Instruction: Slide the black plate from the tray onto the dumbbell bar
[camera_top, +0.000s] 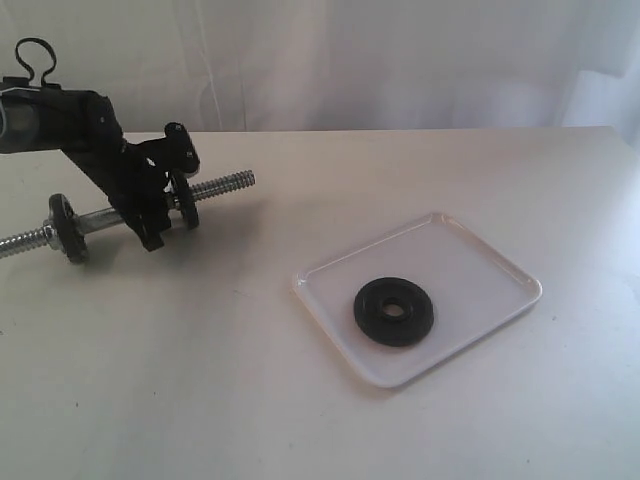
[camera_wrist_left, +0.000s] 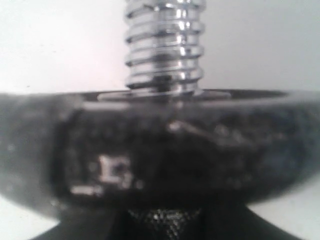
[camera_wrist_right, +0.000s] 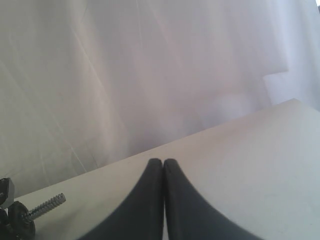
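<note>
- Matte black plate (camera_top: 394, 311), round with a raised ring around its hole, lies flat in the glossy white tray (camera_top: 480, 262), at 4 o'clock on the tabletop (camera_top: 250, 400).
- Left jaws clamp the chrome dumbbell bar (camera_top: 222, 185) at 9 o'clock, between two black discs.
- Right jaws are pressed together.

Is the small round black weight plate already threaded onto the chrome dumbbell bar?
No, the small round black weight plate lies flat inside the shallow white rectangular tray, apart from the chrome dumbbell bar.
</note>
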